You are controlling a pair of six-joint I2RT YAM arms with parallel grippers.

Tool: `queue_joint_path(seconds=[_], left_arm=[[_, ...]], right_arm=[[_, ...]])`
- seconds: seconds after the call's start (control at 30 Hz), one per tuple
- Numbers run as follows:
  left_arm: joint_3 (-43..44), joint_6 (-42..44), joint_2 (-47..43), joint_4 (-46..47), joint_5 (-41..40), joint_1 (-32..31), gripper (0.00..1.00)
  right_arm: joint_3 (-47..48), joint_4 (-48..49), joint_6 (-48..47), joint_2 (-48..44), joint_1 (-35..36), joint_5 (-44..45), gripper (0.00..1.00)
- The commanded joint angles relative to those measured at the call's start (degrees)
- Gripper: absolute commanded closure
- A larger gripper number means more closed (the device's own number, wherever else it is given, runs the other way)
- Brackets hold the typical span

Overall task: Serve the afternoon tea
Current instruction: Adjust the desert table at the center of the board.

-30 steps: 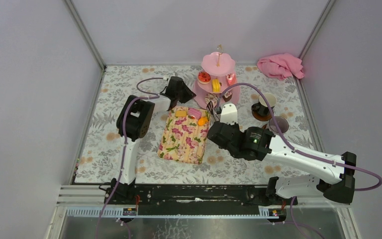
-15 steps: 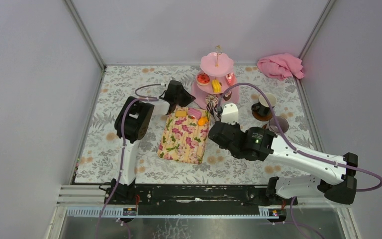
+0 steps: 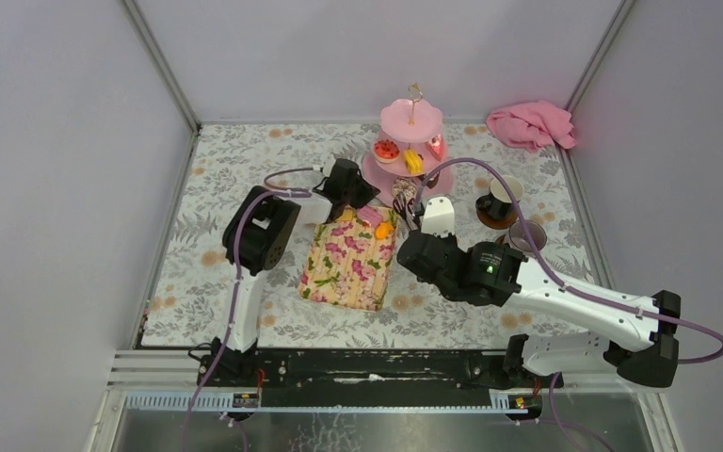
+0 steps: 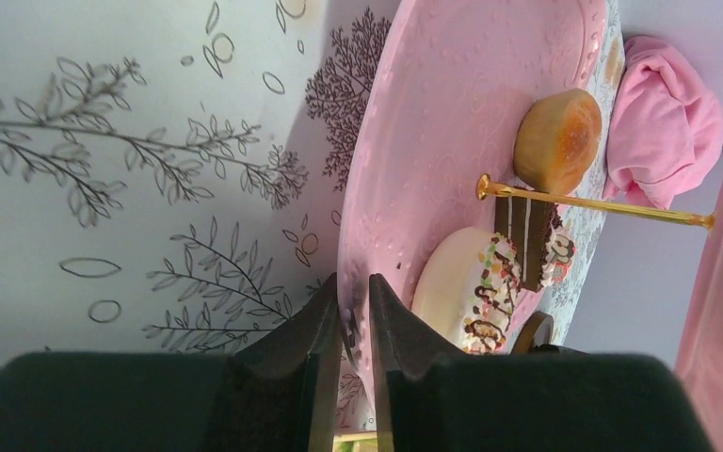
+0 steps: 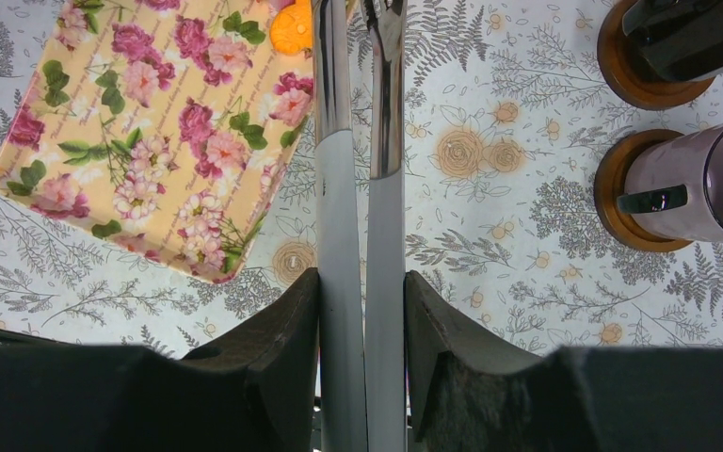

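The pink three-tier stand [image 3: 412, 121] stands at the back with red [image 3: 387, 149], yellow [image 3: 413, 160] and pink [image 3: 436, 147] toy cakes on its middle tier. My left gripper [image 3: 362, 191] is shut on the rim of the bottom tier [image 4: 433, 122], next to an iced ring cake [image 4: 466, 282] and a chocolate slice [image 4: 527, 235]. My right gripper [image 5: 361, 275] is shut on metal tongs [image 5: 358, 141], whose tips reach past an orange cake [image 5: 294, 28] on the floral tray [image 5: 151, 141] to the front edge of the stand's bottom tier. The black mug [image 5: 687, 38] and the grey mug [image 5: 706, 184] stand on wooden coasters to the right.
A pink cloth [image 3: 531, 125] lies bunched in the back right corner. The floral tray [image 3: 344, 264] sits mid-table with a pink cake [image 3: 369, 215] at its far end. Walls close in the left, back and right sides.
My left gripper has moved a little to the front and right at the left edge of the stand and shut on its bottom rim. The right arm with the tongs has barely shifted.
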Motion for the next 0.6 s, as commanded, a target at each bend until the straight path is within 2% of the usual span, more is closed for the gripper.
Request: queue_joint_path(seconds=[0.0, 0.1, 0.23, 0.57], left_arm=[[-1.2, -2.1, -0.8, -3.0, -2.4, -1.8, 0.77], [-1.1, -0.8, -1.6, -4.5, -3.2, -1.9, 0.70], [-0.5, 1.7, -2.7, -6.3, -4.1, -1.7, 0.65], [-0.6, 5.6, -3.8, -6.6, -5.3, 0.1, 0.63]], right_arm=[[0.1, 1.6, 1.3, -1.7, 0.5, 3.2, 0.67], [0.0, 1.8, 1.3, -1.6, 0.5, 3.0, 0.67], [-0.2, 2.5, 0.9, -1.5, 0.6, 3.0, 0.67], [0.4, 3.1, 0.0, -0.5, 0.6, 3.0, 0.67]])
